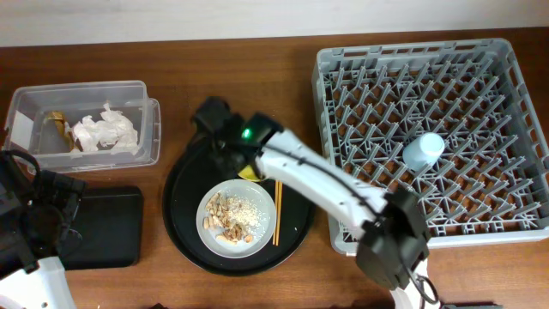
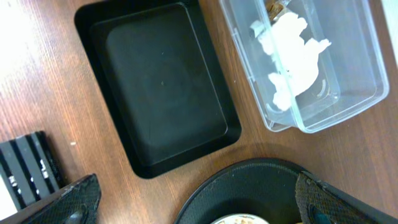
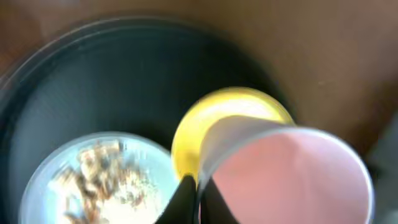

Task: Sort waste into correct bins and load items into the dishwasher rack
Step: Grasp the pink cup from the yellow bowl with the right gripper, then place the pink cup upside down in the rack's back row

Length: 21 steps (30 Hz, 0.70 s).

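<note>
Flat black tray (image 2: 165, 87) sits mid-frame on wood table (image 2: 37, 81), tilted diagonal in view. Clear plastic box (image 2: 348, 37) just beside it, upper right, crumpled white napkin (image 2: 292, 50) inside, brown scrap (image 2: 273, 6) at top edge. Round black tray (image 2: 249, 186) pokes in at bottom, sliver of plate (image 2: 239, 219) on it. Left gripper (image 2: 199, 205) spread wide, fingers (image 2: 78, 202) in bottom corners. Ribbed black thing (image 2: 28, 168) at left edge, no clue what.

I see bare surface (image 1: 249, 69) along the back edge btwn clear box (image 1: 153, 129) & rack (image 1: 429, 45); right arm (image 1: 309, 176) lies across round tray's (image 1: 184, 184) rack side.
</note>
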{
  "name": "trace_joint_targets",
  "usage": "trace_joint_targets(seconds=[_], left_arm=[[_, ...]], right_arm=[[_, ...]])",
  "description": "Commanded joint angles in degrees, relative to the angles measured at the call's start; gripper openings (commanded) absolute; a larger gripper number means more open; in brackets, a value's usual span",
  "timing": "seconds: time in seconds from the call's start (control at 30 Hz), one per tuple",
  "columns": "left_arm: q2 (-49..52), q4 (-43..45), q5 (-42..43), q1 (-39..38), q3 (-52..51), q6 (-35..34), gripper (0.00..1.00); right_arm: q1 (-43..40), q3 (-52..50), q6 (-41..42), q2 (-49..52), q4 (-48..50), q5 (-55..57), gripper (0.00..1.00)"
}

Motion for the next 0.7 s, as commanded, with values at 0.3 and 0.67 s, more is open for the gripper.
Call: trace_joint_targets(seconds=[0.3, 0.67], left_arm=[[-0.33, 0.11, -0.85, 0.17, 0.11, -0.52, 0.99], [-0.35, 0.11, -0.85, 0.17, 0.11, -0.5, 0.99]], right_arm=[[-58.47, 15.61, -8.11, -1.99, -15.23, -68.08, 0.04], [-69.83, -19.1, 5.73, -1.11, 14.58, -80.56, 0.04]])
